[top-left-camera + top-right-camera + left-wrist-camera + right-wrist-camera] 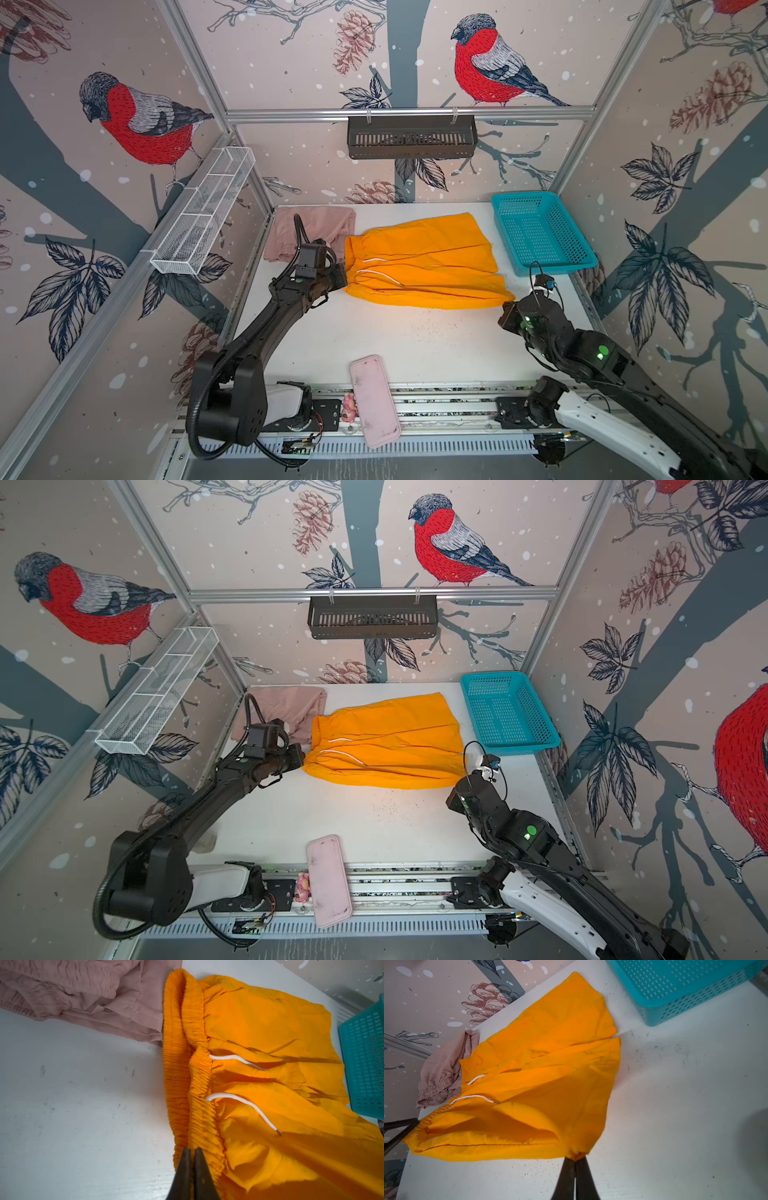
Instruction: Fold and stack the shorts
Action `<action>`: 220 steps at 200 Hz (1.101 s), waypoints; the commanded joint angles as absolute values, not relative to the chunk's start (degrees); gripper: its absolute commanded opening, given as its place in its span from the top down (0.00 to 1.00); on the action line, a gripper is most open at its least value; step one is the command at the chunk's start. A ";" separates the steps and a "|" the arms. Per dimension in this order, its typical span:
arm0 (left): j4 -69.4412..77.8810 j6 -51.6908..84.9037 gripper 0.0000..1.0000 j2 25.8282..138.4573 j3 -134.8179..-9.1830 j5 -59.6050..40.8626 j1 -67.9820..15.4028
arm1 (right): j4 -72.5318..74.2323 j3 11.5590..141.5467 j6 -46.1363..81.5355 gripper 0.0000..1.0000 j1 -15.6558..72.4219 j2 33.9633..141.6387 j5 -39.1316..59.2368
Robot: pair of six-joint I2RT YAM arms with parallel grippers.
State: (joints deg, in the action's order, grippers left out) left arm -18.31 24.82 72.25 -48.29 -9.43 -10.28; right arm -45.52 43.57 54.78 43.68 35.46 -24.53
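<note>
1. The orange shorts [419, 262] are spread flat at the back middle of the table [415, 345]. The waistband is toward the left and the legs toward the teal basket [540, 232].
2. The pink shorts [309, 232] lie bunched in the back-left corner, touching the orange waistband.
3. The left gripper [192, 1152] is pressed together on the near end of the waistband. The right gripper [574, 1159] is pinched on the near leg's hem corner.
4. A lengthwise fold is judged to be the step in hand. Both corners should be raised together and kept taut.
5. The near edge should be laid squarely on the far edge, with the drawstring [239, 1103] enclosed.
6. Dragging of the pink shorts should be avoided.
</note>
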 commanded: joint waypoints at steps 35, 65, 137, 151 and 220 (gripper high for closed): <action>-33.70 21.94 1.00 59.38 -49.97 -4.03 -10.99 | -48.96 52.15 41.43 0.99 43.65 35.16 -34.00; -36.94 21.88 1.00 56.16 -51.07 -3.53 -10.99 | -48.51 56.14 37.47 0.98 43.51 37.27 -32.84; -41.16 20.83 1.00 58.40 -53.29 -5.00 -10.99 | -47.01 64.88 26.16 0.99 39.69 50.84 -26.58; -40.50 20.31 1.00 60.12 -53.69 -4.91 -10.61 | -43.41 66.83 19.81 0.99 33.63 55.37 -22.07; -45.70 21.17 1.00 62.80 -59.24 -5.71 -10.20 | -43.05 73.85 12.59 1.00 25.43 59.63 -7.38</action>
State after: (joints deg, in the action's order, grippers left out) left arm -42.33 21.47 63.79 -59.11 -4.01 -10.33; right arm -42.61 73.54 15.14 25.10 62.50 -10.74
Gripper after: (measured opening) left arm 0.071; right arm 0.050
